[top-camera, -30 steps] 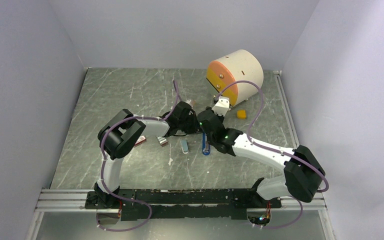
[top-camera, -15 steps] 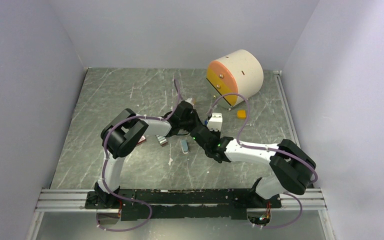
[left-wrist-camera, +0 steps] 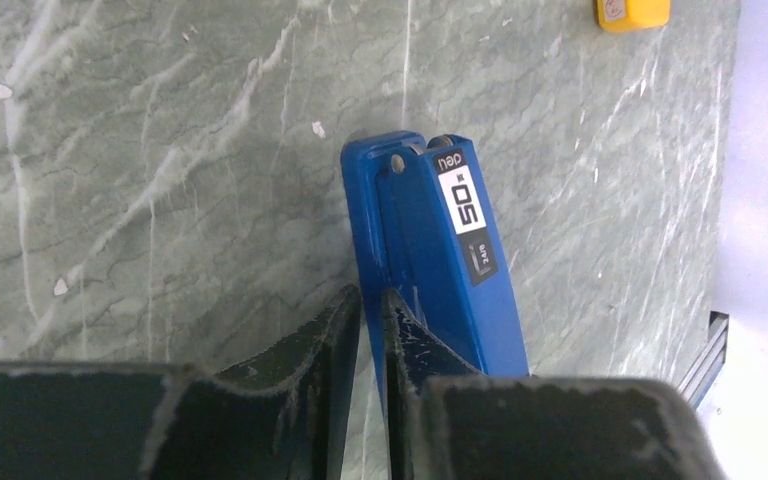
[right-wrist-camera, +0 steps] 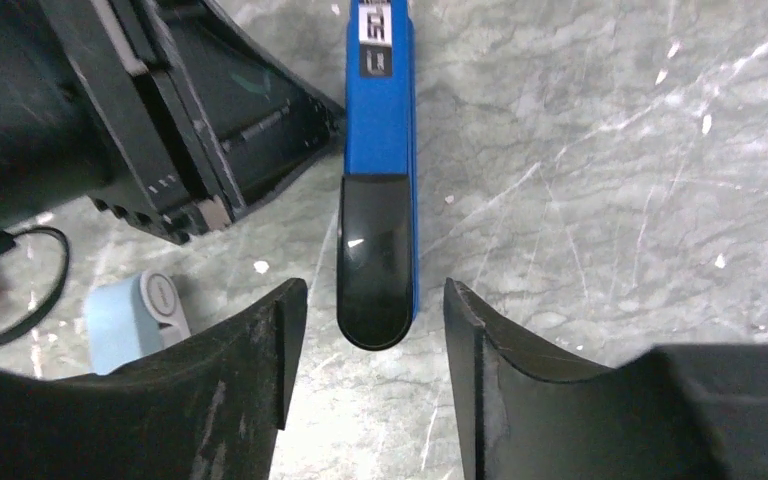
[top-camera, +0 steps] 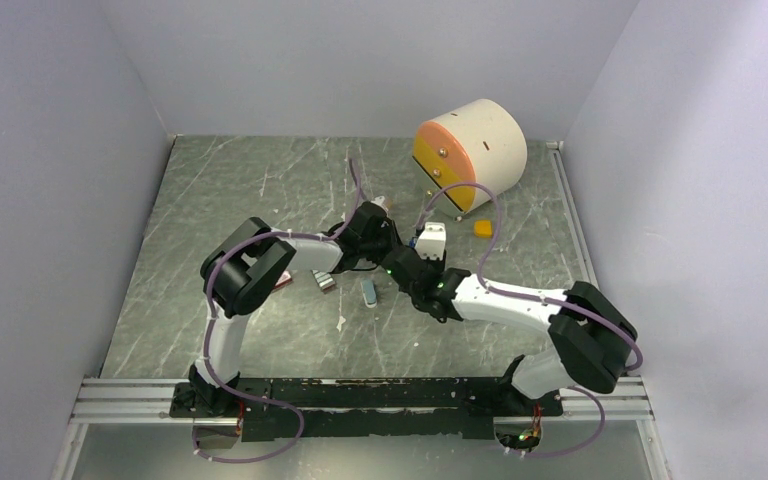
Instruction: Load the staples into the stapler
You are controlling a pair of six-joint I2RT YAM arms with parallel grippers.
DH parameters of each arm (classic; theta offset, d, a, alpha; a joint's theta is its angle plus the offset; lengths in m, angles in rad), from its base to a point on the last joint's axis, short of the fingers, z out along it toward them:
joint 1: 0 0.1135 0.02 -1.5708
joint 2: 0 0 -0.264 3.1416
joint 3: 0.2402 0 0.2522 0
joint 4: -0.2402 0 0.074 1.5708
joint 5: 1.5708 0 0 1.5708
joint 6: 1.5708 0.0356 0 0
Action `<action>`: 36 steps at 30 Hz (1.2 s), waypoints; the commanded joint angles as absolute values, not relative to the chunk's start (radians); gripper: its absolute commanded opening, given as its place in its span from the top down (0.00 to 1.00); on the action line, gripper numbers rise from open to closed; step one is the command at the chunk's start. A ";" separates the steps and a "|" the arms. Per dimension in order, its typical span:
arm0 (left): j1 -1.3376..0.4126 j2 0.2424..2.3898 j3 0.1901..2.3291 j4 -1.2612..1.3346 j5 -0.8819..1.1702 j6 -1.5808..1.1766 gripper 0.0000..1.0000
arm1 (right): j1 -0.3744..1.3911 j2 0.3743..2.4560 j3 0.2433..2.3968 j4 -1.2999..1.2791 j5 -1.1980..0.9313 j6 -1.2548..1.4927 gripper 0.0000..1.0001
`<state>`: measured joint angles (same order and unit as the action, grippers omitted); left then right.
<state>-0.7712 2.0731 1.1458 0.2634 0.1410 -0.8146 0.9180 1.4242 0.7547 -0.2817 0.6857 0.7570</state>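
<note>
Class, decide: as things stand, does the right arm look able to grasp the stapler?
Probably yes. The right hand is open and straddles the stapler at its black end, with a gap either side. The left hand crowds the blue body, not that end.

Robot lab cell: plain pale walls [top-camera: 360, 70] around a scuffed marble-patterned tabletop [top-camera: 250, 190], aluminium rail [top-camera: 120, 400] at its near edge

Soft even light, faint shadows, small glint on the stapler [right-wrist-camera: 378, 150].
</note>
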 commanded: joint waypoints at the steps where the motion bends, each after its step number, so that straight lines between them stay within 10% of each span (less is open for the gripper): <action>1: -0.784 2.111 1.118 -0.048 0.080 -0.724 0.76 | 0.892 1.391 0.858 -0.445 0.679 0.762 0.39; 18: -0.783 1.947 1.085 -0.042 0.085 -0.634 0.81 | 0.825 1.511 0.835 -0.403 0.488 0.704 0.52; 26: -0.784 1.829 1.036 -0.058 0.048 -0.637 0.82 | 0.816 1.602 0.799 -0.377 0.473 0.720 0.83; 36: -0.784 1.699 1.029 -0.121 0.003 -0.613 0.78 | 0.813 1.569 0.814 -0.383 0.505 0.727 0.71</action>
<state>-0.7761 1.7687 1.0321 -0.0864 0.0437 -0.6415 0.8257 1.5707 0.8249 -0.3328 0.5053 0.7139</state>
